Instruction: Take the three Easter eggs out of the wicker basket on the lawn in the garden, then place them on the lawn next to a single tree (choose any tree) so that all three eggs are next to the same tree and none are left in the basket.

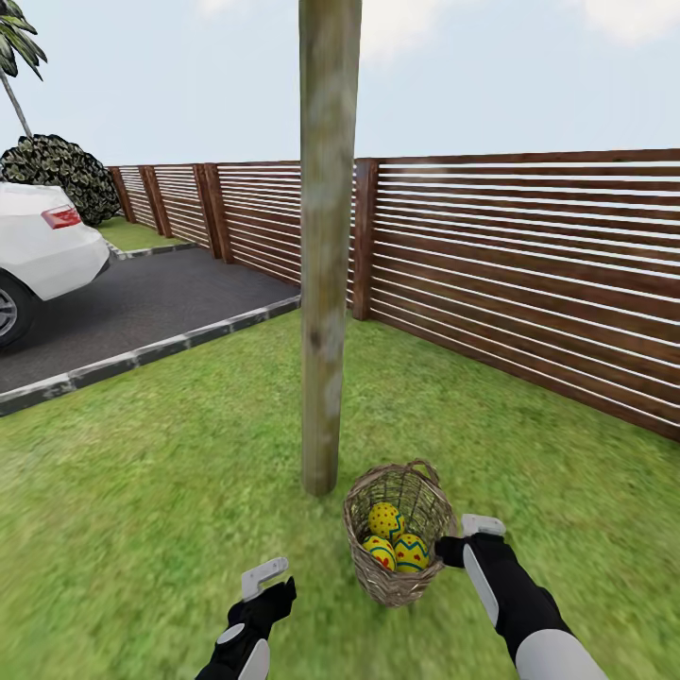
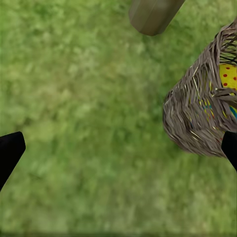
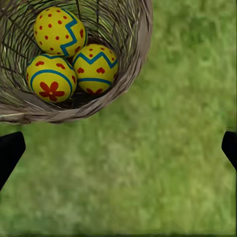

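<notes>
Standing on the lawn [image 1: 161, 472] just beside the foot of the tree's pale trunk [image 1: 328, 246], the wicker basket [image 1: 416, 501] is upright with its mouth open upward, and all three Easter eggs [image 1: 395, 540] lie together inside it. In the right wrist view the eggs [image 3: 69, 54] sit bunched in the bottom of the basket [image 3: 131, 64]: one with red dots and a blue zigzag, one with a blue band and a red flower mark, one with a zigzag and red marks, each touching its neighbours. The right hand [image 1: 477, 538] hovers close to the basket's side at the rim; its dark fingertips [image 3: 11, 150] stand far apart at the edges of the wrist picture with only grass [image 3: 163, 163] between them, so it is spread wide and holds nothing. The left hand [image 1: 266, 578] hangs over bare grass on the other side of the basket, clear of it; its fingertips [image 2: 11, 148] are likewise wide apart and empty, with the basket's woven wall [image 2: 197, 113] and a glimpse of a yellow egg [image 2: 228, 75] off to one side and the trunk's base [image 2: 153, 15] beyond. Behind the tree runs a brown slatted fence [image 1: 529, 274], and a kerb [image 1: 151, 354] divides the grass from a dark driveway [image 1: 142, 302] where a white car [image 1: 42, 246] is parked.
</notes>
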You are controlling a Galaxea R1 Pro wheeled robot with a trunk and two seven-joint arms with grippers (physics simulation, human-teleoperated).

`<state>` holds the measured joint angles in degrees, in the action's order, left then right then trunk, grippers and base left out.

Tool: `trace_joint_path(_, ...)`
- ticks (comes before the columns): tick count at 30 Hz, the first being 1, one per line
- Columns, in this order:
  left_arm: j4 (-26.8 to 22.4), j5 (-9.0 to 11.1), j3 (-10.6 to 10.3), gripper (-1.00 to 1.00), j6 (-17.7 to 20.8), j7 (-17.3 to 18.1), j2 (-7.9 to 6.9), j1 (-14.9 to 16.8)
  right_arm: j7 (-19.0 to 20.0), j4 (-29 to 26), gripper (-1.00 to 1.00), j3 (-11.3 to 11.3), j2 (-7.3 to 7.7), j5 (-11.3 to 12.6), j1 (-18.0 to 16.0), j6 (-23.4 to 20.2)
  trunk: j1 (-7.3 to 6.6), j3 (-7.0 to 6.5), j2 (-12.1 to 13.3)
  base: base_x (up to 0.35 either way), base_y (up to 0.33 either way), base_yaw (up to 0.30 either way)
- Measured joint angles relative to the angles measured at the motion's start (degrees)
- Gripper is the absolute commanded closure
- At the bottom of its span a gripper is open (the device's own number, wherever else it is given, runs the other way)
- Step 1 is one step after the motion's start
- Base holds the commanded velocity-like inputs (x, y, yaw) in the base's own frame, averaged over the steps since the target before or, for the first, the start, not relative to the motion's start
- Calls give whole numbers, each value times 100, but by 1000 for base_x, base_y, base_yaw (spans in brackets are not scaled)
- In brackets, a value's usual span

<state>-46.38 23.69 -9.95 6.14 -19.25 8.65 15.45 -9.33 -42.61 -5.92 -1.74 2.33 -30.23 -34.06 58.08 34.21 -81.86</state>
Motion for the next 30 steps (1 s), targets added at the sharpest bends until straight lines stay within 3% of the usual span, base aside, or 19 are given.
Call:
trace_joint_path(8,0,0,3,-100,-8,0,0,0,5,-66,-100,7,-13,15,-1,-301,-1,0,0,38,10,0)
trace_joint_path(24,-1,0,6,-100,-9,4,-8,0,10,-31,-100,27,-48,13,-6,-334,-3,0,0,285,138,0)
trace_joint_path(30,-1,-1,7,-100,-9,8,-4,0,6,83,-100,29,-143,10,-4,-332,-2,0,0,199,266,0)
